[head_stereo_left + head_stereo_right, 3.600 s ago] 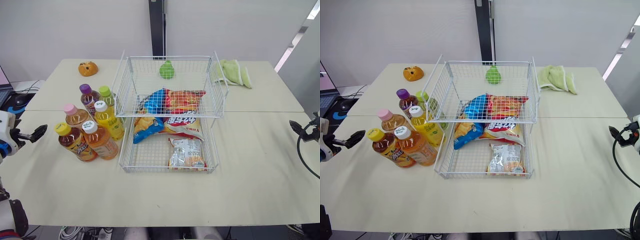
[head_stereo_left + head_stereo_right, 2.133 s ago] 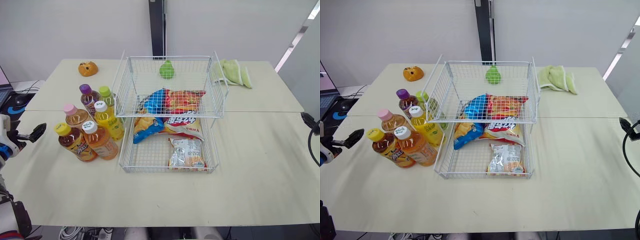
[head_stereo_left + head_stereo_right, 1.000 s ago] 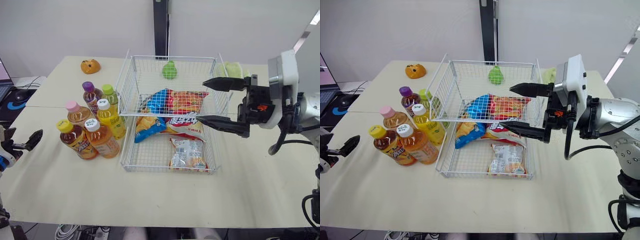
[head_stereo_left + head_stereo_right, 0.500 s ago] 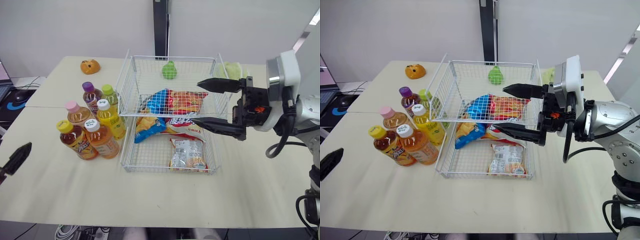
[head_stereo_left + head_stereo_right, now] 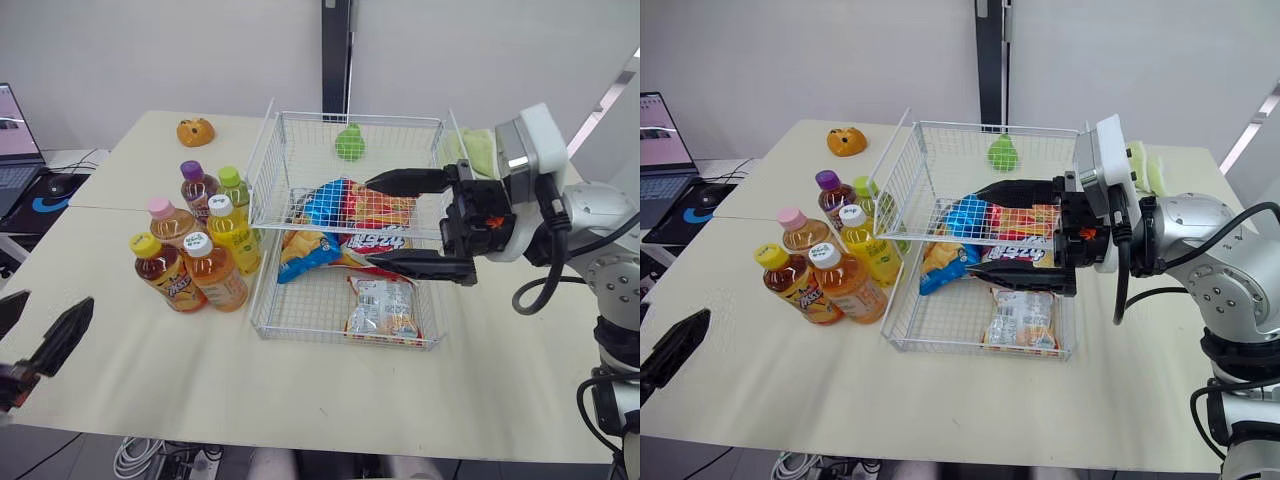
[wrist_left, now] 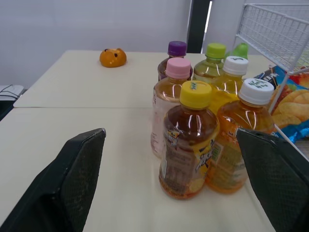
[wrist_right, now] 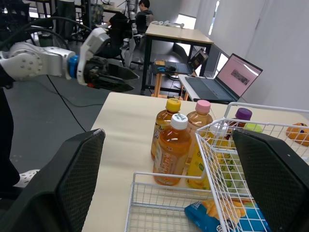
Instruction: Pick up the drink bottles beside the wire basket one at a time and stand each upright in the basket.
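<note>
Your left gripper (image 5: 58,298) hangs low over the near table edge with its two fingers spread wide and nothing between them. Straight ahead of it, framed between those fingers in the left wrist view, stands the yellow-capped bottle (image 6: 189,140). The white-capped orange bottle (image 6: 241,137) stands close against that one, on the side away from the gripper's outer finger. Four more bottles are packed behind these two. All six are upright on the table, and the wire basket (image 5: 345,117) rises just past them.

Your right gripper (image 5: 372,220) reaches across the basket from its far side, also wide open and empty, with its fingertips pointing back toward the bottles.

No bottle is in the basket yet, so I judge the first pick has not begun. The left gripper looks better placed. The next move calls for driving it forward until the fingers bracket the yellow-capped bottle, without knocking its neighbour. You then need bare mesh to stand it on, and snack bags (image 5: 360,205) cover much of the lower tier.

The right gripper hides part of the upper tier. The basket's side wall screens the green-capped bottle (image 5: 235,190). I cannot tell whether the bottles actually touch one another.
</note>
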